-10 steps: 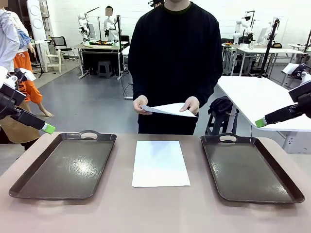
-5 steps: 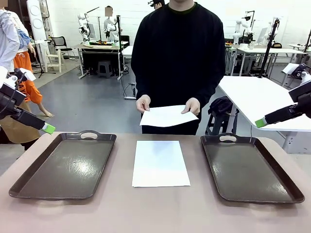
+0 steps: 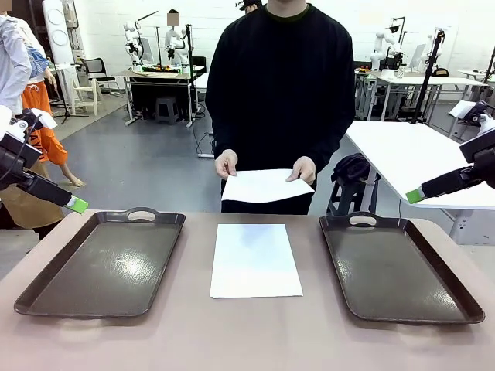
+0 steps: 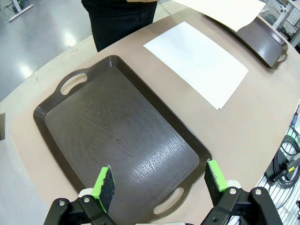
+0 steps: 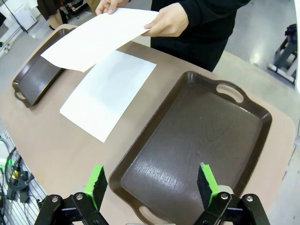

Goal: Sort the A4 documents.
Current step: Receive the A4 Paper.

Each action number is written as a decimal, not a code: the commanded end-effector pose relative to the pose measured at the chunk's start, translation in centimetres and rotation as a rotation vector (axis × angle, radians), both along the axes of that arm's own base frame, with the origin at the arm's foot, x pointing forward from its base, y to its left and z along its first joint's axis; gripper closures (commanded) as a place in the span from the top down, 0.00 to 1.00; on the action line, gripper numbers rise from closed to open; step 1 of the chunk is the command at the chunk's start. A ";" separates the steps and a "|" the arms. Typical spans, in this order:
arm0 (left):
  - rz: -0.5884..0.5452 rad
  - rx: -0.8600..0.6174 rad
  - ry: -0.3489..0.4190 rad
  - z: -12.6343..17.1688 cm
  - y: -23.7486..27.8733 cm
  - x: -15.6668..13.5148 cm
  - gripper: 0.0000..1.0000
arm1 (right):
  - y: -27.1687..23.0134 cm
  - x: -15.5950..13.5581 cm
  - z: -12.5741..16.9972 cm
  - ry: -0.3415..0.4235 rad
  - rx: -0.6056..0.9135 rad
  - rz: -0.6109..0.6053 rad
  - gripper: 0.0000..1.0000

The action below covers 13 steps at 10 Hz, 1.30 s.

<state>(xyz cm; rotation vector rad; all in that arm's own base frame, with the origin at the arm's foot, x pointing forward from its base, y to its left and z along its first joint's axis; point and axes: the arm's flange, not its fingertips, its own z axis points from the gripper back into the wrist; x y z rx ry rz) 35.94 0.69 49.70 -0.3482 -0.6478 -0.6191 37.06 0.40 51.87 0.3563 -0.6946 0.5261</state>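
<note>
At the middle of the tan desk [image 3: 255,340], a plain white A4 paper sheet [image 3: 256,260] lies flat between two dark brown rectangular handled trays, the left tray [image 3: 104,263] and the right tray [image 3: 398,267], touching neither. Above the desk's far edge, a person holds a second white A4 sheet [image 3: 265,186] in the air, one hand [image 3: 226,164] and the other hand [image 3: 303,169] at its far corners. The left gripper [image 4: 160,177] hangs over the left tray, by the desk's left edge, jaws spread and pinching nothing. The right gripper [image 5: 151,182] hangs over the right tray, likewise spread.
</note>
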 end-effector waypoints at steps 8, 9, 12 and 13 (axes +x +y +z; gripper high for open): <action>-0.011 -0.007 -0.002 -0.2 0.2 0.1 1.00 | 0.0 0.0 -0.1 0.002 0.013 0.009 1.00; -0.011 -0.007 -0.002 -0.2 0.2 0.1 1.00 | 0.0 0.0 -0.1 0.002 0.013 0.009 1.00; -0.011 -0.007 -0.002 -0.2 0.2 0.1 1.00 | 0.0 0.0 -0.1 0.002 0.013 0.009 1.00; -0.011 -0.007 -0.002 -0.2 0.2 0.1 1.00 | 0.0 0.0 -0.1 0.002 0.013 0.009 1.00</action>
